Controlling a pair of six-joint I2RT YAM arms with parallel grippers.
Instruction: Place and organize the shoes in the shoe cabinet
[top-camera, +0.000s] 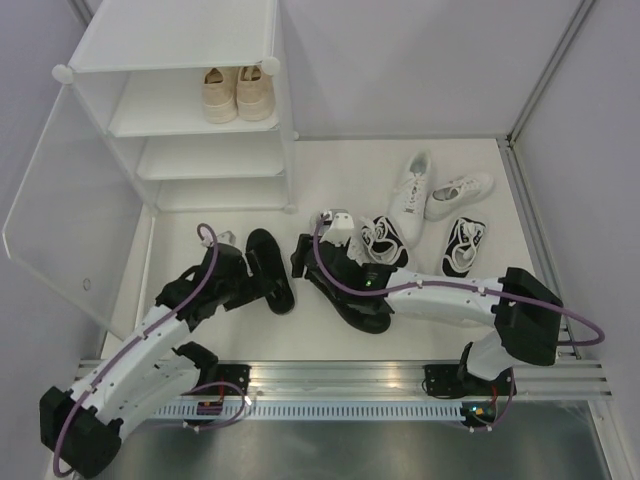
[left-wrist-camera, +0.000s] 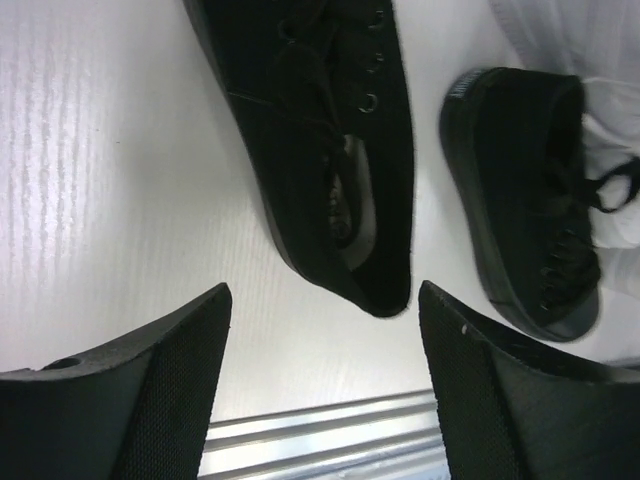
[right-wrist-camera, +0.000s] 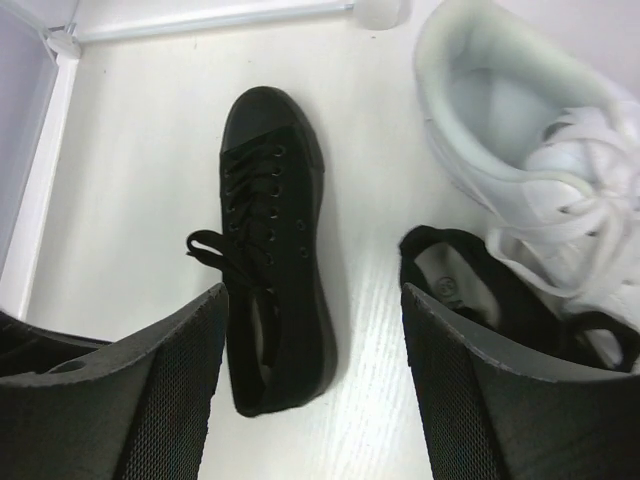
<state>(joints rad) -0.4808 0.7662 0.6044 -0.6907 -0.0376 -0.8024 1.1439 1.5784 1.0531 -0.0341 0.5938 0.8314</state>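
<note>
The white shoe cabinet (top-camera: 180, 60) stands at the back left, with a beige pair (top-camera: 238, 93) on its upper shelf. An all-black shoe (top-camera: 268, 265) (left-wrist-camera: 320, 150) (right-wrist-camera: 270, 250) lies on the floor, its heel just ahead of my open left gripper (top-camera: 250, 283) (left-wrist-camera: 325, 330). Its mate (top-camera: 352, 300) (left-wrist-camera: 530, 210) lies partly under my right arm. My right gripper (top-camera: 300, 262) (right-wrist-camera: 312, 320) is open and holds nothing. Black-and-white shoes (top-camera: 383, 238) (right-wrist-camera: 480, 290) (top-camera: 463, 246) and white shoes (top-camera: 410, 195) (right-wrist-camera: 520, 130) lie to the right.
The cabinet's frosted door (top-camera: 70, 200) hangs open on the left. An aluminium rail (top-camera: 340, 378) (left-wrist-camera: 320, 440) runs along the near edge. Light walls close in the floor at the back and right. A round cabinet foot (right-wrist-camera: 380, 12) shows ahead of the right gripper.
</note>
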